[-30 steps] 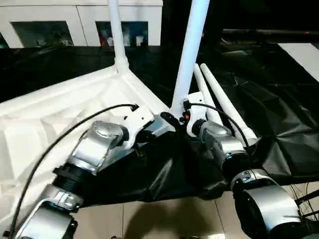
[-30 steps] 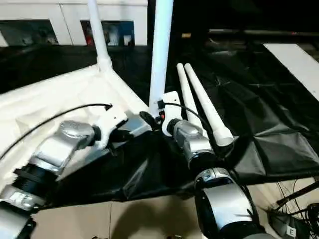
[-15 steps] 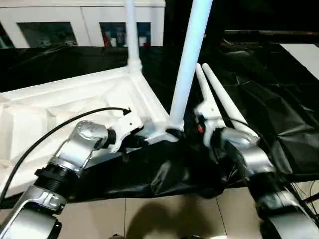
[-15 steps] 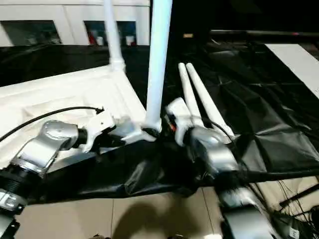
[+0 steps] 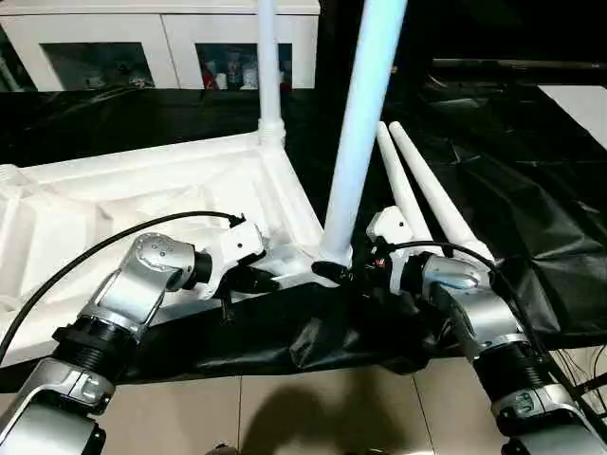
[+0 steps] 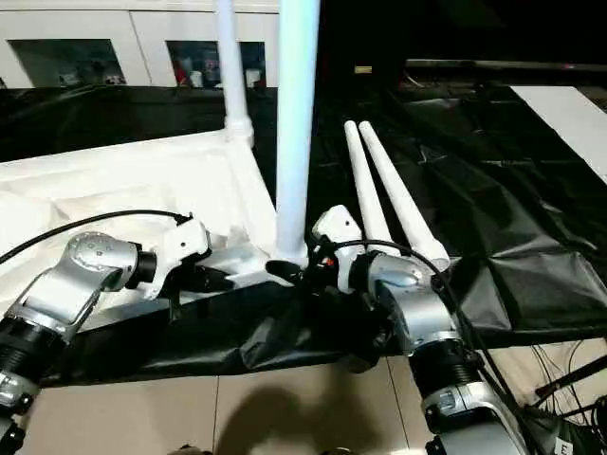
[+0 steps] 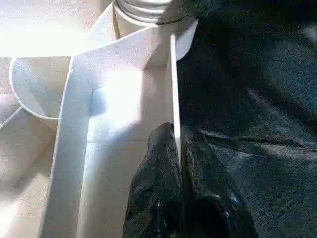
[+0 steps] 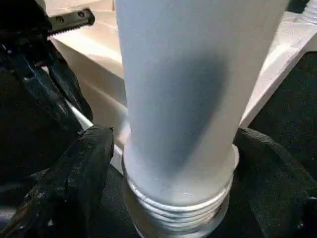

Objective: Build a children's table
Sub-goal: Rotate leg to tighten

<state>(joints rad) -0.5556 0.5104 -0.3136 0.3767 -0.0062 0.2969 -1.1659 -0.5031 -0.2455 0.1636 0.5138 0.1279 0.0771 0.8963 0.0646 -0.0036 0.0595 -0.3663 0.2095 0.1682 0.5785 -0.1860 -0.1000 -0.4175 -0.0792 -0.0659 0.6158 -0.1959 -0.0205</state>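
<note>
right end effector now astride leg base | left end effector pinching tabletop (rim)

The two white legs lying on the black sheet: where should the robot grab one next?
Probably mid-shaft on the nearer loose leg, coming from above with fingers across it. It lies flat and is round and slim, and its twin hugs one side, so side access looks tight.

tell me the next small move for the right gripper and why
Probably close the right gripper on the near leg and twist it down: its fingers flank the base, threads still show above the corner socket, and the left gripper pinches the tabletop rim.
</note>
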